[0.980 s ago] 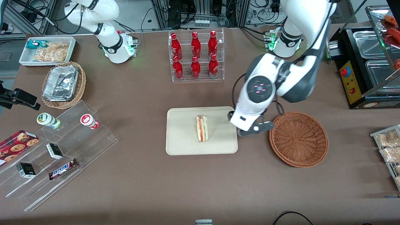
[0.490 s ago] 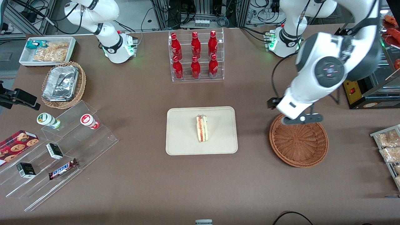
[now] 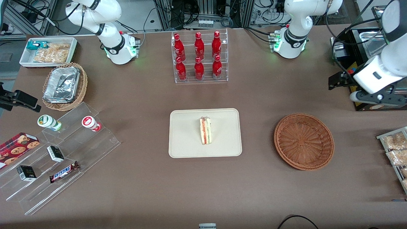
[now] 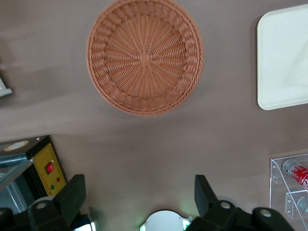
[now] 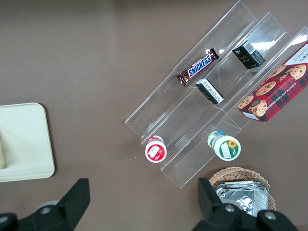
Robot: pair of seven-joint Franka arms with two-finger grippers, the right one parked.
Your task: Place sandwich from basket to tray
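Note:
The sandwich (image 3: pixel 205 130), a pale wedge with red and green layers, lies on its side in the middle of the cream tray (image 3: pixel 184 136). The round reddish-brown basket (image 3: pixel 303 141) is empty and sits beside the tray, toward the working arm's end. The left arm's gripper (image 3: pixel 378 98) hangs high near the black machine, farther from the front camera than the basket and well clear of it. In the left wrist view the gripper (image 4: pixel 138 195) is open with nothing between its fingers; the basket (image 4: pixel 144 57) and a corner of the tray (image 4: pixel 284 57) show below it.
A clear rack of red bottles (image 3: pixel 199 57) stands farther back than the tray. A black warmer machine (image 3: pixel 365 73) and a rack of snack packets (image 3: pixel 394 149) sit at the working arm's end. Acrylic steps with snacks (image 3: pixel 60 149) and a tan foil-tray basket (image 3: pixel 65 86) lie toward the parked arm's end.
The left arm swung from beside the tray, over the basket, to the working arm's end of the table, gripper empty. The sandwich stayed on the tray.

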